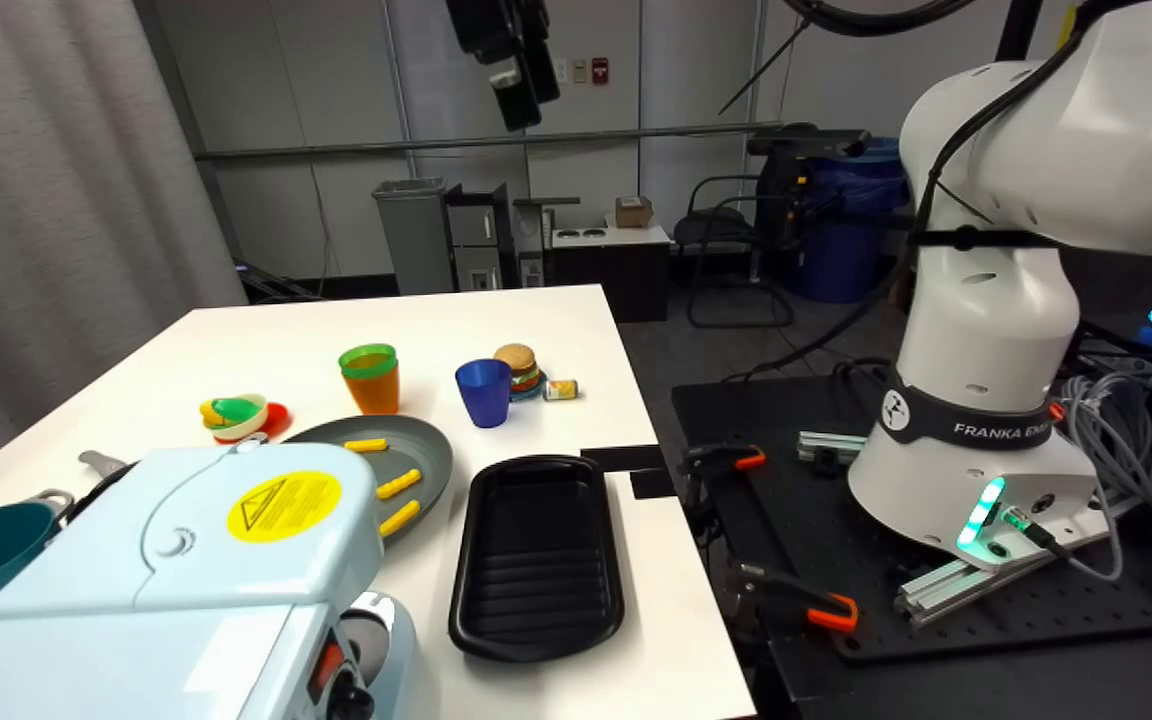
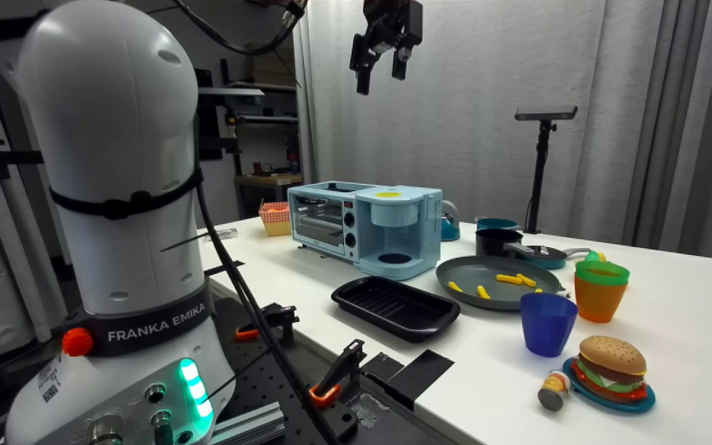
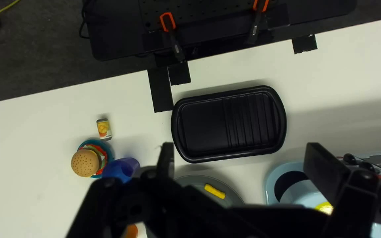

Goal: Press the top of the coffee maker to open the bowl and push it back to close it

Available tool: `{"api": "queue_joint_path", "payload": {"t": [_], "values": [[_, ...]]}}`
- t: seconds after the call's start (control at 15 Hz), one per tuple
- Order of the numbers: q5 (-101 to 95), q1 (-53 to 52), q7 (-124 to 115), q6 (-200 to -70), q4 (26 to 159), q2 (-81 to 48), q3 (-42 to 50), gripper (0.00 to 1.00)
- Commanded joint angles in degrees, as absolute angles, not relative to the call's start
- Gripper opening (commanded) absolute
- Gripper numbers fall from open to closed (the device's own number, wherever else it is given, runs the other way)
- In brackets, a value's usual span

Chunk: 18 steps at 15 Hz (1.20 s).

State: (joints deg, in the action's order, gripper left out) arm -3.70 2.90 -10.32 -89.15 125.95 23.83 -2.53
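Observation:
The coffee maker (image 2: 425, 228) is a pale blue-white appliance joined to a toaster oven, on the table. Its top with the yellow oval label (image 1: 284, 506) fills the lower left of an exterior view. The rounded bowl part (image 2: 395, 214) sits beneath the label, in line with the top. In the wrist view the coffee maker (image 3: 272, 191) is at the lower right, partly hidden behind a finger. My gripper (image 2: 381, 78) is open and empty, high above the table. Its fingers are wide apart in the wrist view (image 3: 240, 152). The gripper touches nothing.
A black tray (image 2: 396, 308) lies in front of the coffee maker. A grey pan (image 2: 455, 272) with yellow sticks is beside it. A blue cup (image 2: 547, 324), an orange cup (image 2: 600, 300) and a toy burger (image 2: 612, 358) stand farther along. Pots (image 2: 497, 241) stand behind the pan.

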Motion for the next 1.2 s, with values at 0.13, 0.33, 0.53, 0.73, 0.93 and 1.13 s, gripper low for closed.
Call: {"api": "queue_joint_path", "payload": {"t": [0.13,0.33,0.53,0.73,0.93,1.13], "values": [[-3.82,2.47,-10.43,-89.01,125.82,23.78,-2.16,1.0],[-3.82,2.47,-10.43,-89.01,125.82,23.78,-2.16,1.0],[-3.91,2.58,-10.55,-89.68,125.83,23.64,-2.06,1.0],[-4.34,2.74,-10.75,-91.24,126.2,23.51,-1.97,1.0],[-4.91,2.64,-11.21,-93.61,126.7,23.28,-2.35,1.0],[-5.34,2.44,-11.4,-96.1,127.12,23.31,-2.82,0.68]]}}
